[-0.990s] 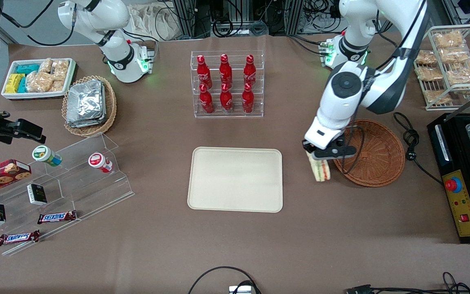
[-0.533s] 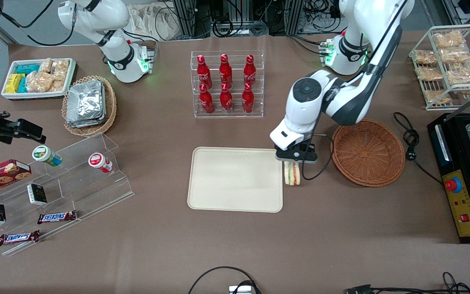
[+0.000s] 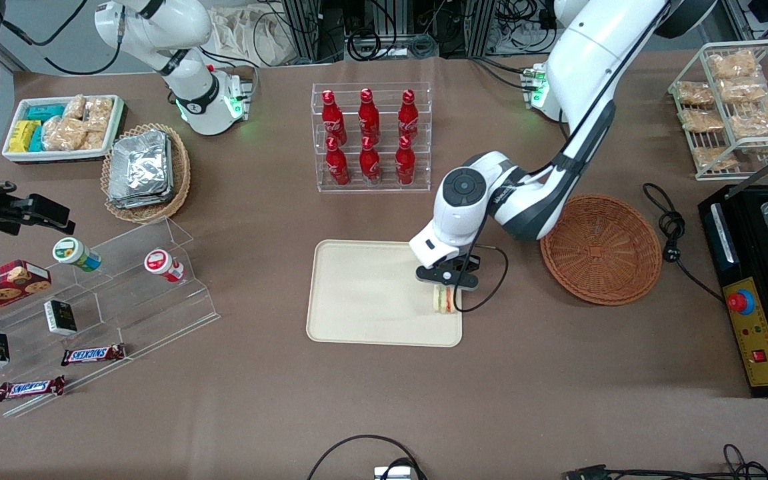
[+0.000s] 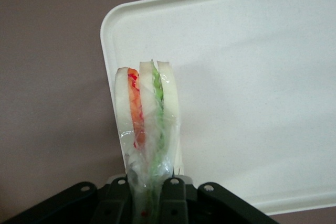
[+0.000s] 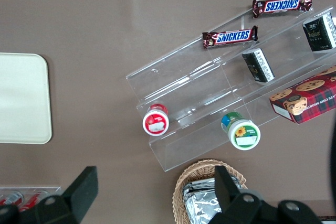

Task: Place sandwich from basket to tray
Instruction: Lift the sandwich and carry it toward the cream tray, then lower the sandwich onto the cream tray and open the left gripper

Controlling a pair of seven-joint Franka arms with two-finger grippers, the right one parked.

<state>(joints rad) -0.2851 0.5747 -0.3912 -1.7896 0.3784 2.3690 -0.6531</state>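
One sandwich [image 4: 148, 114], three pale bread slices with an orange-red layer and a green layer between them, wrapped in clear film, stands on edge in my gripper [image 3: 446, 285], whose fingers are clamped on it. I hold it over the one cream tray [image 3: 357, 293], at the tray's edge nearest the one reddish-brown basket [image 3: 614, 257]. Six red bottles [image 3: 369, 133] stand in a clear rack farther from the front camera than the tray.

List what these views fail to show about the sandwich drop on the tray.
- Front view: gripper covers the sandwich top; whether it touches the tray is unclear.
- Left wrist view: the sandwich's held end is hidden between the fingers; tray is cut off by the frame.
- The basket appears only in the front view.
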